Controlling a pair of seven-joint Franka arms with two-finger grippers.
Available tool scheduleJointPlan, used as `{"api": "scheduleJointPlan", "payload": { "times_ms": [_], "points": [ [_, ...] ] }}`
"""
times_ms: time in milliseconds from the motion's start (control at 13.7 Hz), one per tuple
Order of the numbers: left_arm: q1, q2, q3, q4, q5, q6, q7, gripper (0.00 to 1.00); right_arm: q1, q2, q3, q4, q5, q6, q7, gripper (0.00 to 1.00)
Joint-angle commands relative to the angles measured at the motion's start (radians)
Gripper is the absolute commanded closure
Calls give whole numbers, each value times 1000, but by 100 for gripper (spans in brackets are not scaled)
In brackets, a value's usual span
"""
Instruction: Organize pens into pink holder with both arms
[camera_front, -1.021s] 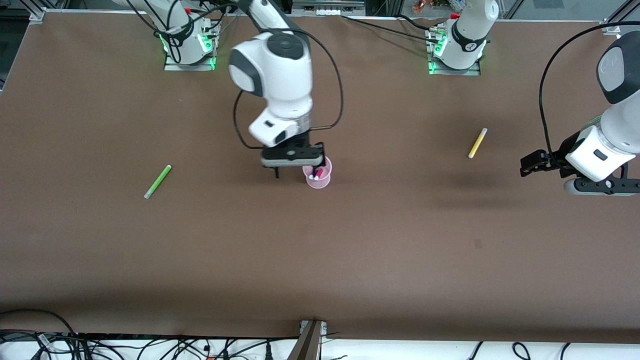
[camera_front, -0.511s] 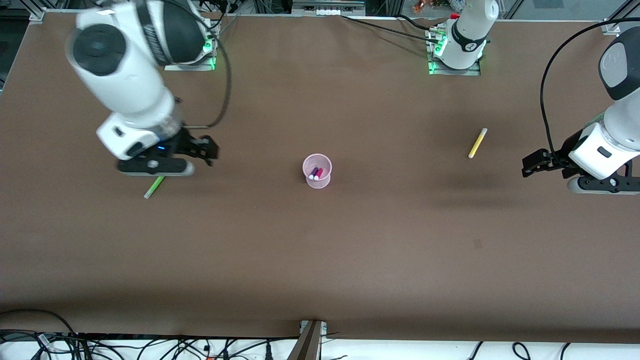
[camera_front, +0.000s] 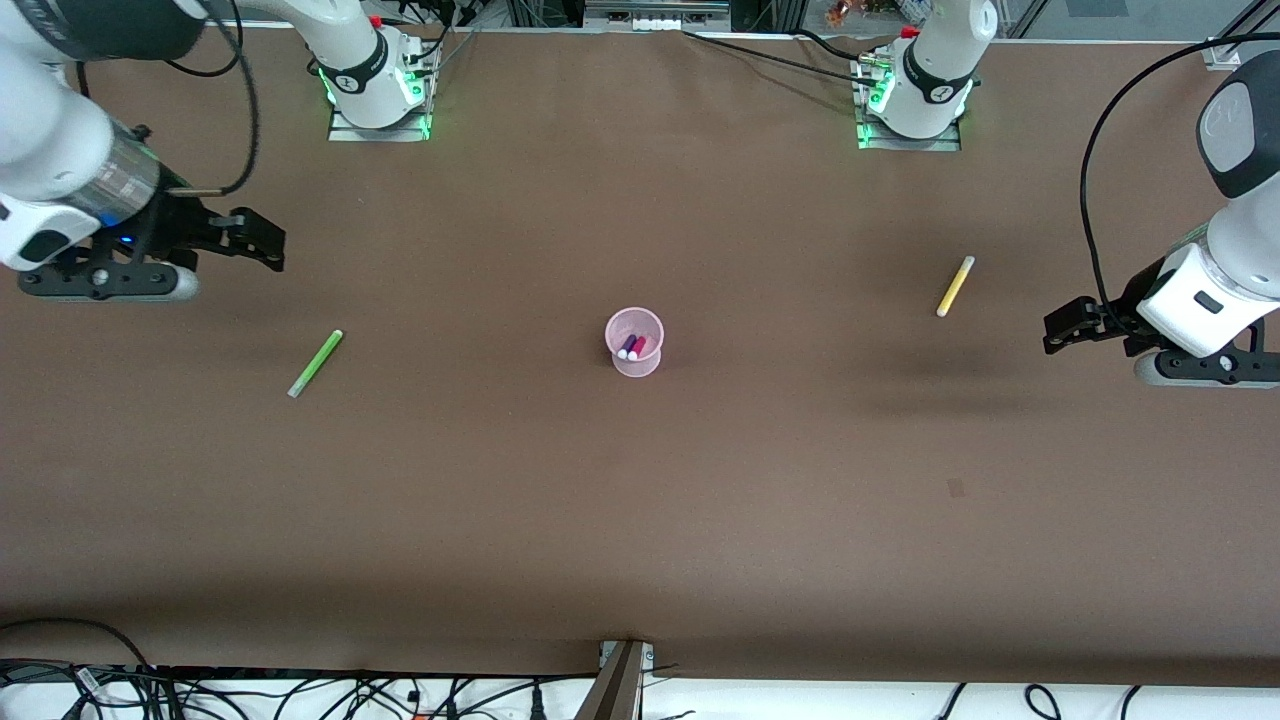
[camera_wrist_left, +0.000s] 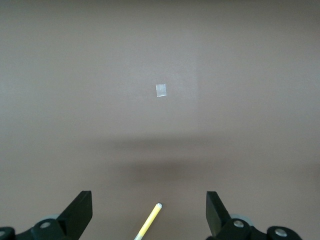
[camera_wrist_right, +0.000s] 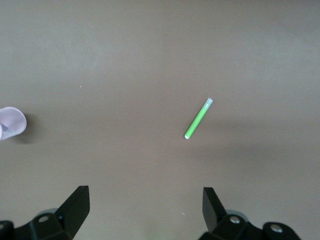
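**Two pens in the cup, two on the table, both grippers empty**

The pink holder (camera_front: 634, 342) stands upright near the middle of the brown table (camera_front: 640, 500). Inside it lean the purple pen (camera_front: 627, 347) and the magenta pen (camera_front: 638, 347), side by side, their pale caps pointing up toward the front camera. One edge of the holder also shows in the right wrist view (camera_wrist_right: 11, 123).

The green pen (camera_front: 316, 362) lies flat on the table toward the right arm's end, well apart from the holder and slightly nearer the front camera than it. It appears again in the right wrist view (camera_wrist_right: 198, 118), lying at a slant with bare table all around it.

The yellow pen (camera_front: 955, 286) lies flat toward the left arm's end, a little farther from the front camera than the holder. Only its pale-tipped end shows in the left wrist view (camera_wrist_left: 148, 221), between the two fingers.

The right gripper (camera_front: 265, 240) hangs over the table at the right arm's end, its fingers (camera_wrist_right: 77, 205) spread wide and holding nothing.

The left gripper (camera_front: 1062, 326) hangs over the table at the left arm's end, near the yellow pen. Its fingers (camera_wrist_left: 80, 212) are also wide apart and empty. A small pale square mark (camera_wrist_left: 161, 90) sits on the table in its wrist view.
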Motion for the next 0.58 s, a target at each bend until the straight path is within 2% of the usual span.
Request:
{"api": "scheduleJointPlan", "payload": {
  "times_ms": [0, 146, 219, 511],
  "points": [
    [5, -17, -4, -12, -24, 3, 10, 0, -209, -74, 184, -65, 16, -20, -31, 0],
    [4, -15, -4, -10, -24, 3, 10, 0, -344, -87, 315, -62, 7, -23, -45, 0],
    [4, -15, -6, -10, -24, 3, 10, 0, -381, -88, 356, -58, -1, -28, -45, 0],
    [4, -17, -6, -10, -24, 3, 10, 0, -385, -84, 360, -39, -5, -42, -30, 0]
  ]
}}
